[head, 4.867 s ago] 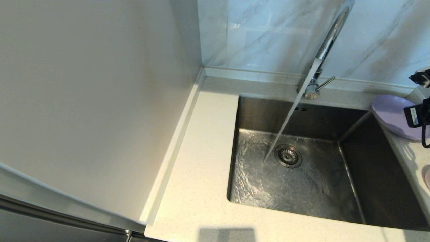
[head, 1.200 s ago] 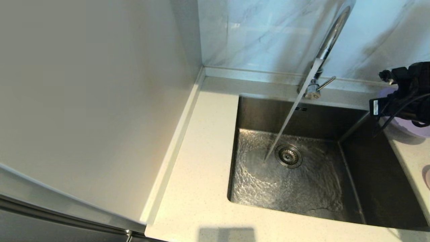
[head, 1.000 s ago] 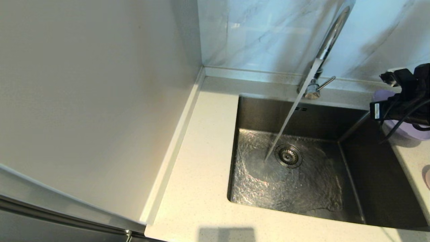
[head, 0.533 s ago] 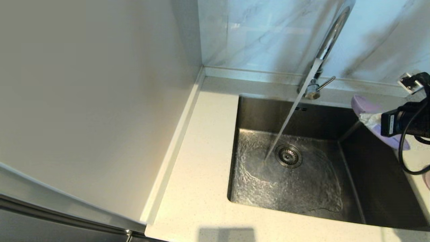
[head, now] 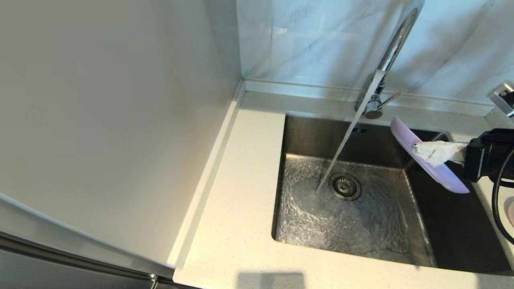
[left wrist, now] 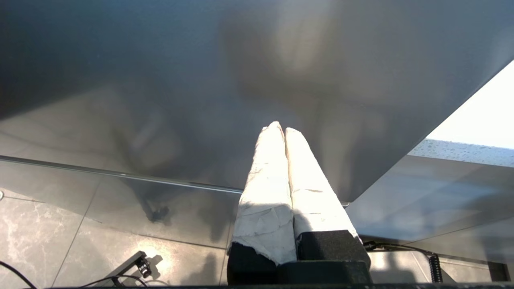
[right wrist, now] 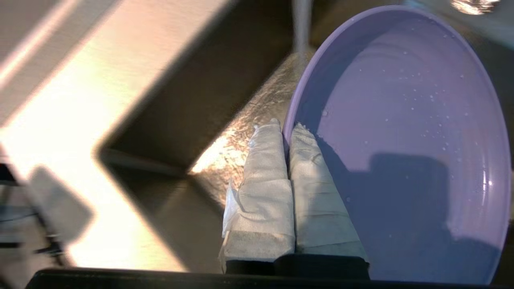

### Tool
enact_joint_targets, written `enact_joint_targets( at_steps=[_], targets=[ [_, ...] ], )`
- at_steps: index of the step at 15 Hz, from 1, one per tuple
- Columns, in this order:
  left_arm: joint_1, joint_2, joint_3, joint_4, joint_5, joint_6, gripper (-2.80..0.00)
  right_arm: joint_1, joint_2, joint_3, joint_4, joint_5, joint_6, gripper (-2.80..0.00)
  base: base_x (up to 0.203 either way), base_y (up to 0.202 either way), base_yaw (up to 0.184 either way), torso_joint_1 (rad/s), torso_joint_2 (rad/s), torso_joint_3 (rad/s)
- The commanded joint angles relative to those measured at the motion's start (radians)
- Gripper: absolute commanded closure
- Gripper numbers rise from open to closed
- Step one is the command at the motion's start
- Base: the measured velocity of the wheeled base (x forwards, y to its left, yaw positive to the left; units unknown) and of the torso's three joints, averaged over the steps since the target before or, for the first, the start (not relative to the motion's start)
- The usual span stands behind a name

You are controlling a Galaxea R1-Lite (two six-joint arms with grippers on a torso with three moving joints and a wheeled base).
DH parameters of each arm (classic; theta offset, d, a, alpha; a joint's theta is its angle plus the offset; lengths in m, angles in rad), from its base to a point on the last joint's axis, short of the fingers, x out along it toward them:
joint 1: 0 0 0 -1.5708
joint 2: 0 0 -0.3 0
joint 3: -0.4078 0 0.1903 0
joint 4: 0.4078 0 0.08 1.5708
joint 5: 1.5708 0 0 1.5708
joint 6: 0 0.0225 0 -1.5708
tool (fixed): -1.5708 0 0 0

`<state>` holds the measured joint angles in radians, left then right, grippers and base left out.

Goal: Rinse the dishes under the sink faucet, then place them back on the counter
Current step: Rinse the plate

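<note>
The lavender plate (head: 445, 176) hangs tilted on edge over the right side of the sink (head: 309, 132), clear of the water stream (head: 341, 148) that runs from the sink faucet (head: 395, 40). My right gripper (head: 418, 149) is shut on the plate's rim. In the right wrist view its white-wrapped fingers (right wrist: 261, 168) pinch the rim of the droplet-speckled plate (right wrist: 401, 120). A sliver of the pale pink bowl (head: 511, 210) shows on the counter (head: 241, 192) at the far right edge. My left gripper (left wrist: 280, 127) is shut and empty, parked low beside a grey cabinet panel.
Water ripples across the sink bottom around the drain strainer (head: 344, 186). The faucet's lever handle (head: 389, 99) points right, near the plate's upper edge. A plain wall panel (head: 120, 120) borders the counter on the left, and the marble wall (head: 321, 40) stands behind.
My right gripper has lifted the plate off the counter at the right and carried it left over the sink, tipping it onto its edge. The water keeps running.
</note>
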<state>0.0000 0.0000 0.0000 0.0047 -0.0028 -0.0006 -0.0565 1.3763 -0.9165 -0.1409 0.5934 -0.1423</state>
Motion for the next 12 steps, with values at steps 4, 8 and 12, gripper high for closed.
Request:
enact_joint_targets(
  at_steps=[4,8,12],
  targets=[
    [0.0,0.0,0.0,0.0,0.0,-0.001,0.0,0.095,-0.065,0.017,-0.002,0.086,0.151,0.0,0.0,0.0,0.0,0.0,0.0,0.0],
    [0.0,0.0,0.0,0.0,0.0,-0.001,0.0,0.119,-0.036,0.01,-0.013,0.084,0.284,0.0,0.0,0.0,0.0,0.0,0.0,0.0],
    [0.0,0.0,0.0,0.0,0.0,-0.001,0.0,0.119,-0.004,0.002,-0.156,0.079,0.517,0.0,0.0,0.0,0.0,0.0,0.0,0.0]
  ],
)
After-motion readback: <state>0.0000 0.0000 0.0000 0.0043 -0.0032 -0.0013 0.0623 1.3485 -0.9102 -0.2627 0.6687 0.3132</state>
